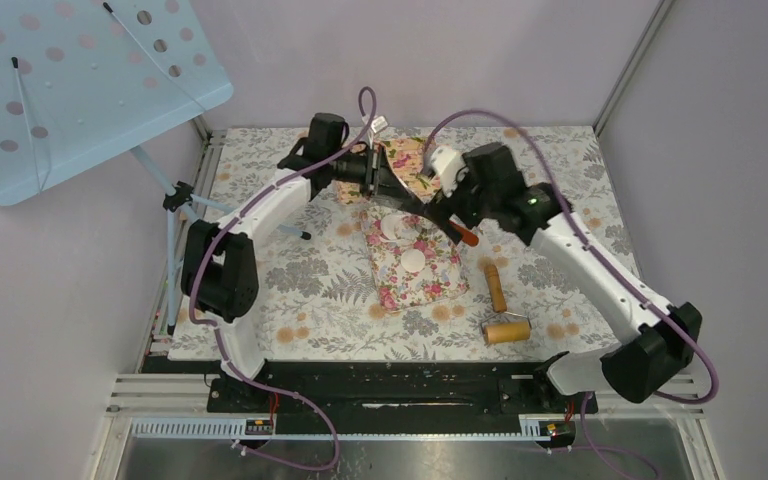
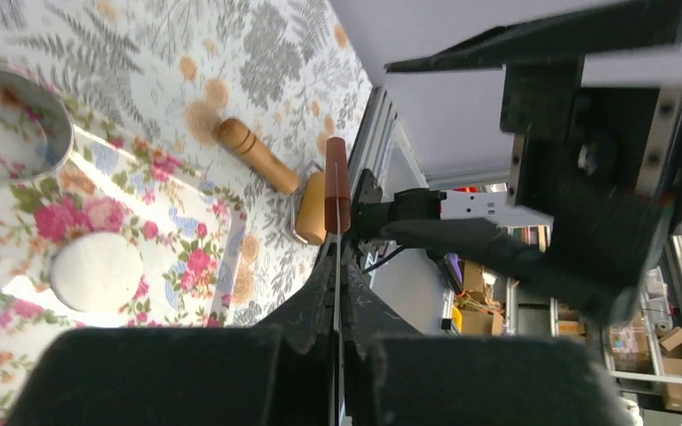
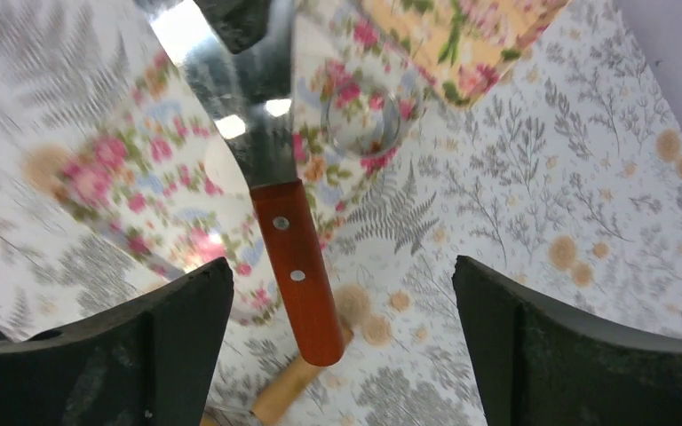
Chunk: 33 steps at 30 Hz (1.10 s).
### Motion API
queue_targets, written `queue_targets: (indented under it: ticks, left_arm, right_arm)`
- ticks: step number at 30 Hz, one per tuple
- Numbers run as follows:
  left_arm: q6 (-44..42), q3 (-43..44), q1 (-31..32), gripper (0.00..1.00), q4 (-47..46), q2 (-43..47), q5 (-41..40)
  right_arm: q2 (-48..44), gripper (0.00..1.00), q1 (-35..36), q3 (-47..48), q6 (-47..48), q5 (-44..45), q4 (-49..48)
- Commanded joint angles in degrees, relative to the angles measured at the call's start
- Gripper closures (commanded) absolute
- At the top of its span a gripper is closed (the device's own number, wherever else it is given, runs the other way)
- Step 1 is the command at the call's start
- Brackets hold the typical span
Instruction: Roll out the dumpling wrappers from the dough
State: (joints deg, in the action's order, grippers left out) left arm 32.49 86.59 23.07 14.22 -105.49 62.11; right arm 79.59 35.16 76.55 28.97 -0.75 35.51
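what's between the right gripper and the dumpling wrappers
The scraper, held by the left gripper: its blade and red handle lie between the right gripper and the dumpling wrappers; the right wrist view shows it.

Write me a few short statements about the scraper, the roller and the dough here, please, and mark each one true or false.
1. The left fingers are shut on the metal blade of the scraper. True.
2. The right fingers clamp the scraper's red handle. False: they stand wide open, and the handle hangs between them untouched.
3. The wooden roller lies on the floral mat. False: it lies off the mat, on the table to the mat's right.
4. A flat white dumpling wrapper lies on the floral mat. True.
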Motion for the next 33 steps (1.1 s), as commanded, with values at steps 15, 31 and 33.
queue_targets:
  ticks: [15,31,33]
  left_arm:
    - [45.8,-13.8,-9.7,1.00,-79.6,9.0,-1.8]
    - [33.0,-24.3,-5.7,1.00,-63.1,9.0,-13.5]
    - [33.0,-24.3,-5.8,1.00,-62.9,9.2,-13.7]
  right_arm:
    - [5.1,0.01,-25.1,-19.7,-96.1,-54.0,-95.3]
    - [13.0,0.11,-22.6,-20.5,-106.0,-48.4,-112.4]
    - [13.1,0.12,-22.1,-20.7,-104.2,-48.5,-110.7]
